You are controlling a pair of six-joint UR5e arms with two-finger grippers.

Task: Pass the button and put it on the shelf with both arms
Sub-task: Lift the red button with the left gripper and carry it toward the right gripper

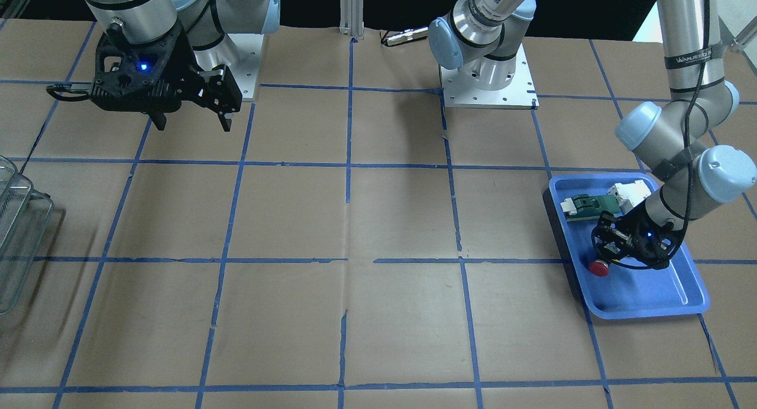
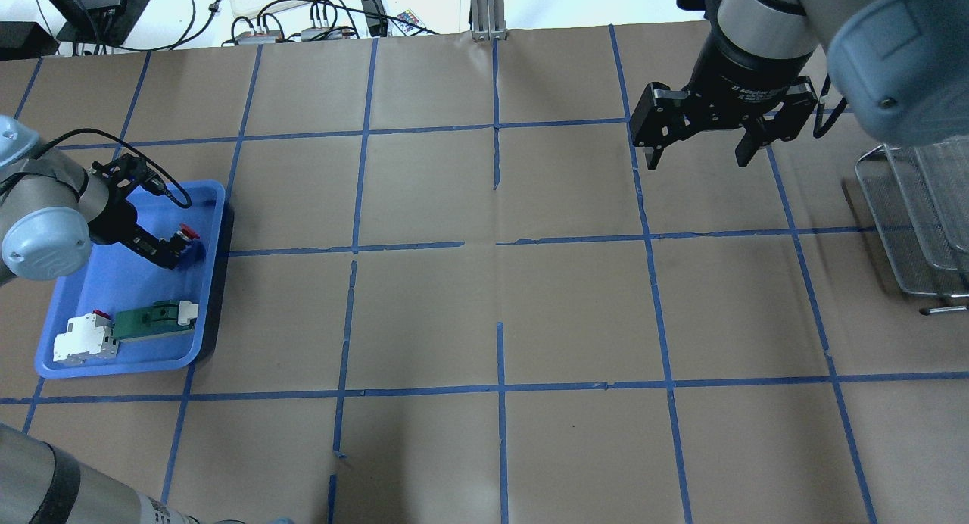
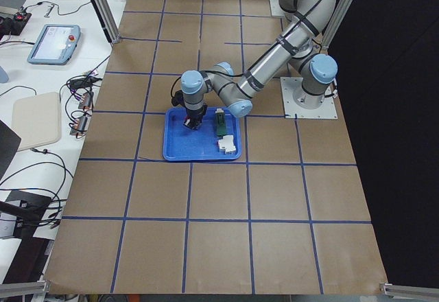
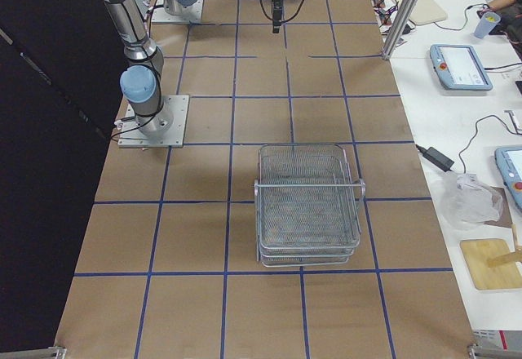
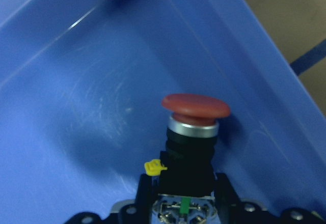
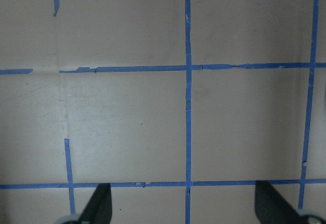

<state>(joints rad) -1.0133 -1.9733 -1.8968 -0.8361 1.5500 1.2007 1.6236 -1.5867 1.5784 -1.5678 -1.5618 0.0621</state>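
The button [image 1: 599, 268] has a red mushroom cap, a black body and a yellow spot. It is inside the blue tray [image 1: 650, 305], near the tray's side wall. My left gripper [image 1: 615, 252] reaches into the tray and is closing on the button's black body. The left wrist view shows the button [image 5: 196, 107] between the fingers [image 5: 145, 186], cap pointing away. It also shows from overhead [image 2: 189, 232]. My right gripper [image 1: 192, 122] hangs open and empty above the table, far from the tray. The wire shelf [image 2: 916, 213] stands at the table's right end.
A white block with a red part [image 2: 83, 335] and a flat green-and-white piece [image 2: 151, 319] lie at the tray's other end. The right arm's base plate [image 1: 488, 84] is at the back. The table is brown paper with blue tape lines.
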